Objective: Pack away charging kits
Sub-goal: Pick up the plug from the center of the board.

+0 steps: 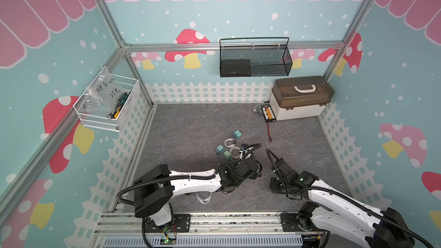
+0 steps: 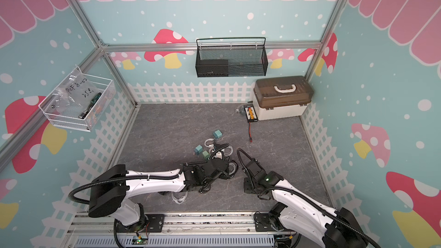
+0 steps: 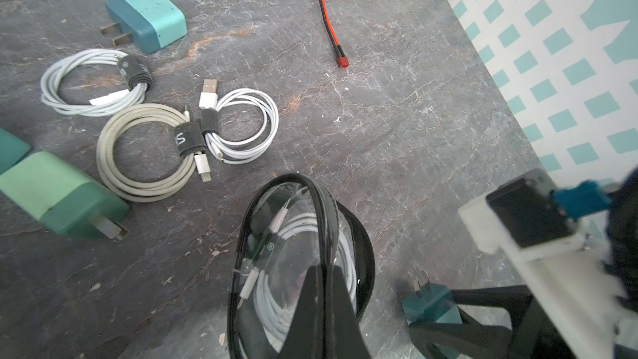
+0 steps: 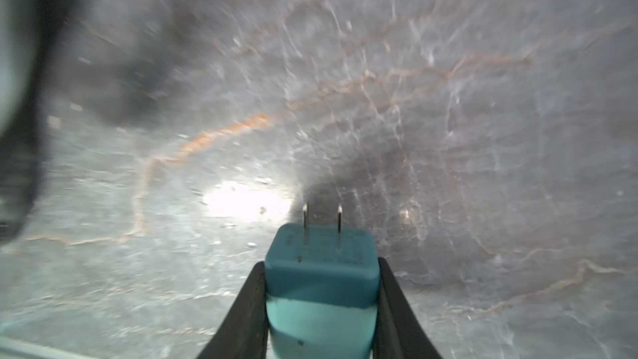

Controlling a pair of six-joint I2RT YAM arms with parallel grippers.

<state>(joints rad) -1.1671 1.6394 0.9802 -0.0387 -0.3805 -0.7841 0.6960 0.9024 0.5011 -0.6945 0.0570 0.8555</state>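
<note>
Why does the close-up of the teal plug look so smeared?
Right wrist view: the floor is streaked by motion blur, with a white glare patch, yet the teal charger is sharp. Left wrist view: coiled cables crisp, right arm blurred. Both top views: sharp, evenly lit.

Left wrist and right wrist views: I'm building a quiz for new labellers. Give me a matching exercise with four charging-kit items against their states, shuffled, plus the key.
Things
1. black-rimmed pouch
2. teal charger
3. green charger
4. beige cable

States
A. coiled on the table, bound by a black strap
B. clamped in the right gripper, prongs pointing away from it
C. lying on its side, prongs bare, no gripper on it
D. pinched at its rim by the left gripper, white cable inside

Pairs: 1-D, 2-B, 3-C, 4-A
</note>
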